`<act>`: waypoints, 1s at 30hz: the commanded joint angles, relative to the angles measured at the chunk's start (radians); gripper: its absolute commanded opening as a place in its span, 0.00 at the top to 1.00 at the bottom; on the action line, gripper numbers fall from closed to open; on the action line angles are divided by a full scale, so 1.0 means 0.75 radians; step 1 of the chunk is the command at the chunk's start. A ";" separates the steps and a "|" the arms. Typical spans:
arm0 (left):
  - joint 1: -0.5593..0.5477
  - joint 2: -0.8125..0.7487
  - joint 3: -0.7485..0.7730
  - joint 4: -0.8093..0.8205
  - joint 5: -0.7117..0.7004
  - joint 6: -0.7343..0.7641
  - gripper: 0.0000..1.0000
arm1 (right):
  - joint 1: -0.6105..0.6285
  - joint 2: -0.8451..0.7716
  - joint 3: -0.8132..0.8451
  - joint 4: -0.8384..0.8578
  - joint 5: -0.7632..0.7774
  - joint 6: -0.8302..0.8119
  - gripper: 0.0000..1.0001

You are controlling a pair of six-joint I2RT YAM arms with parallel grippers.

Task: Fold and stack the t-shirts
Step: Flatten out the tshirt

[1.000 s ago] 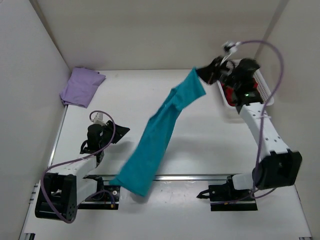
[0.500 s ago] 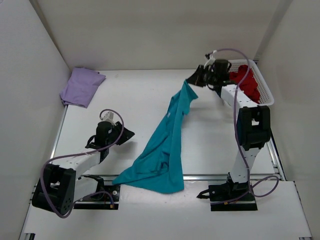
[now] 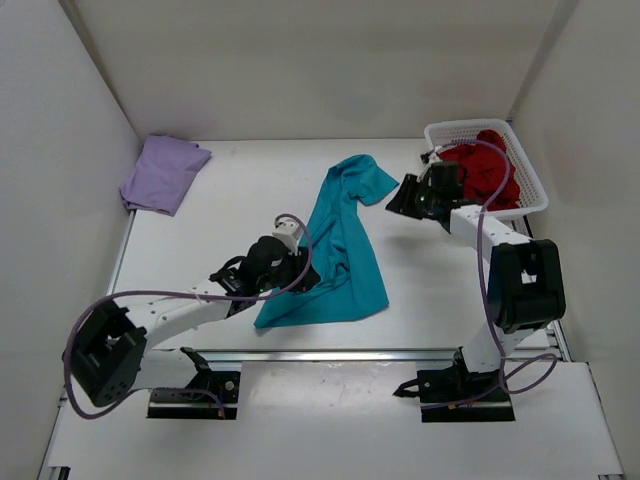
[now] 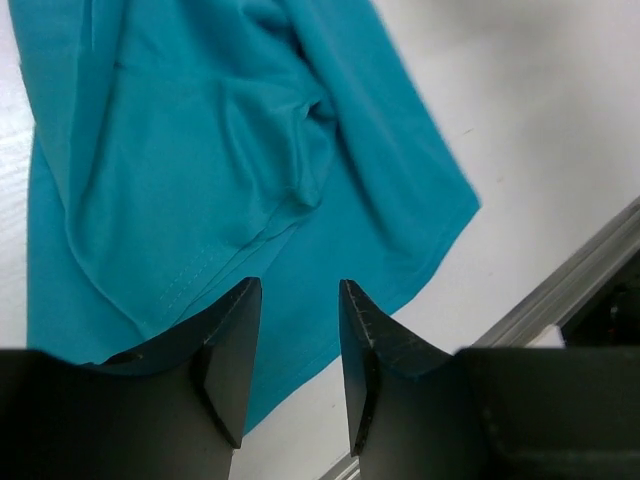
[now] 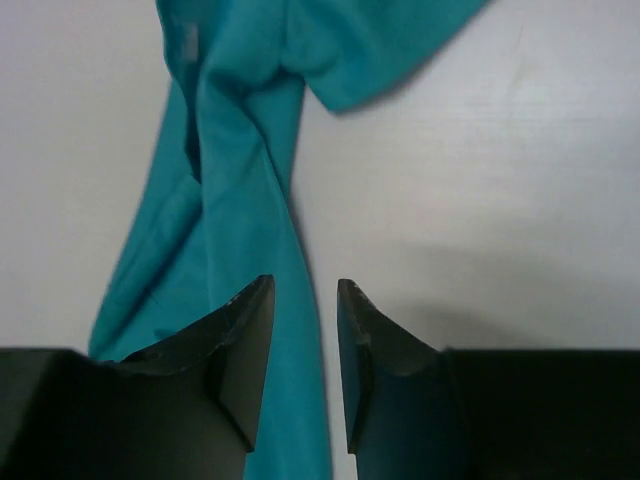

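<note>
The teal shirt (image 3: 345, 235) lies unfolded and rumpled in the middle of the worktop (image 3: 220, 215). It forms a long strip, with a narrower, twisted end toward the far side and a wider end spread toward the near edge. The left end effector (image 3: 298, 274) sits low over the near left part of this shirt. Its wrist camera shows the two fingers apart with nothing between them and creased teal cloth filling the gap below. Whether the fingertips touch the cloth cannot be told. The right end effector (image 3: 402, 196) is just beside the far end of the teal shirt, on its right, between the shirt and the white mesh basket (image 3: 532, 190). Its fingers also stand apart and hold nothing; its own camera looks down on the twisted cloth and bare worktop. The dark red shirt (image 3: 487, 168) is heaped inside the basket at the far right corner. The lavender shirt (image 3: 163, 172) lies as a flat bundle in the far left corner, well apart from both arms.
</note>
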 commanded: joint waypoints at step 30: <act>0.576 0.767 0.425 0.174 0.030 -0.287 0.72 | 0.925 -0.312 -0.596 0.115 -0.041 0.134 0.78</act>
